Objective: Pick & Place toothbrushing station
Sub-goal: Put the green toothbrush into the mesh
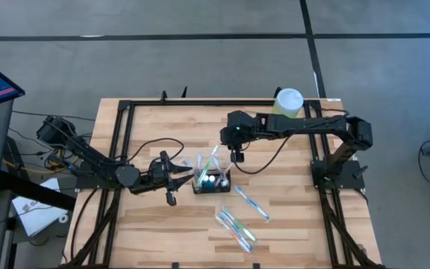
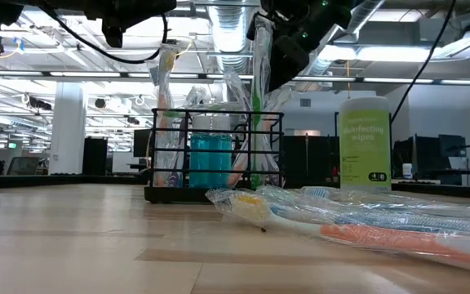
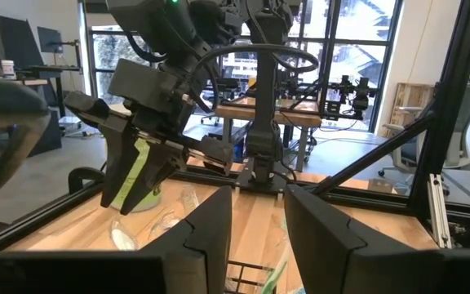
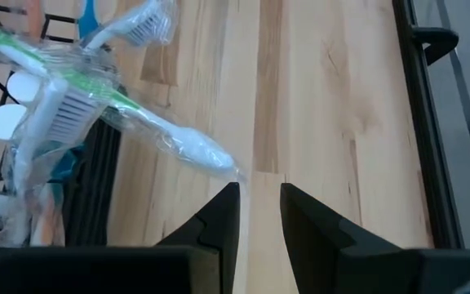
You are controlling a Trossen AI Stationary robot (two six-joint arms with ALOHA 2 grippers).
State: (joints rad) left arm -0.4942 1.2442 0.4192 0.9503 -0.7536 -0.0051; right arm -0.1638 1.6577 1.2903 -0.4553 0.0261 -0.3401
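The left gripper (image 1: 176, 179) is held high just left of the toothbrushing station (image 1: 212, 181) at the middle of the surface (image 1: 155, 224), fingers parted and grasping nothing, seemingly steadying or waiting. The station is holding several wrapped toothbrushes (image 1: 209, 164) upright, too bunched to count. Above its far right corner the right gripper (image 1: 235, 156) is hovering with fingers slightly apart and empty beside a green-handled brush (image 4: 129, 106), while about three more wrapped brushes (image 1: 237, 226) are lying loose nearer and right; one wipes canister (image 1: 288, 102) is standing far right.
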